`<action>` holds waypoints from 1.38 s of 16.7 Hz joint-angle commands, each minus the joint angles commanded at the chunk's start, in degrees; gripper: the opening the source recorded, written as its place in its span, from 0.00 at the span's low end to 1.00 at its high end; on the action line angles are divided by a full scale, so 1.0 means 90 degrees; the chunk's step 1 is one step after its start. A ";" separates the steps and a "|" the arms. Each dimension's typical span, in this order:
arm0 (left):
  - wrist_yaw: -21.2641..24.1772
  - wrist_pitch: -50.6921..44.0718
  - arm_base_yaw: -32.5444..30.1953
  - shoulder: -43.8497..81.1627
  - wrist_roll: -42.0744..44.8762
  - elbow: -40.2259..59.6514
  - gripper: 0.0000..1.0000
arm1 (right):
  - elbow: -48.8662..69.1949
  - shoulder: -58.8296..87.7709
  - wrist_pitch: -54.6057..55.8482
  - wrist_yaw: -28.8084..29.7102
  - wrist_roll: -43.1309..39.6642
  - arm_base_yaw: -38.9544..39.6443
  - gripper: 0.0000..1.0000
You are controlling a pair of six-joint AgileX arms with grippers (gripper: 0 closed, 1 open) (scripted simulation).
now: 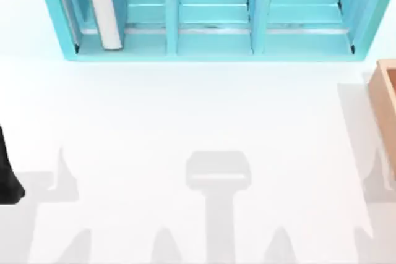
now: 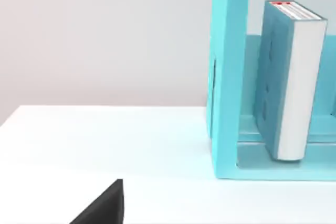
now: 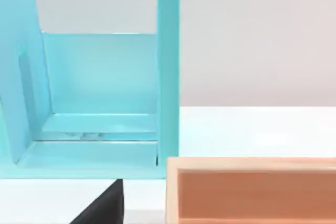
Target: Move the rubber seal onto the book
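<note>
Teal-blue hardcover book (image 1: 104,10) stands upright in light-blue shelf unit (image 1: 213,44), upper left of frame; its narrow top edge risks toppling anything placed there. Finger states cannot be told.

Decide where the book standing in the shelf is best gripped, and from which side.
Probably best: grip the book across its two covers near the white page edges, coming from the open front of the shelf. It stands upright, page edges outward, with a gap beside the end wall for the jaws.
</note>
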 joint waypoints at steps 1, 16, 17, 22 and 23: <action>0.0000 0.0000 0.0000 0.0000 0.0000 0.0000 1.00 | 0.0000 0.0000 0.0000 0.0000 0.0000 0.0000 1.00; -0.0423 0.2100 -0.0512 0.3413 -0.0029 0.1238 1.00 | 0.0000 0.0000 0.0000 0.0000 0.0000 0.0000 1.00; -0.0455 0.2273 -0.0560 0.3716 -0.0024 0.1335 1.00 | 0.0000 0.0000 0.0000 0.0000 0.0000 0.0000 1.00; -0.0610 0.3115 -0.0813 0.5267 -0.0002 0.1803 1.00 | 0.0000 0.0000 0.0000 0.0000 0.0000 0.0000 1.00; -0.0649 0.3296 -0.0855 0.5565 -0.0009 0.1909 1.00 | 0.0000 0.0000 0.0000 0.0000 0.0000 0.0000 1.00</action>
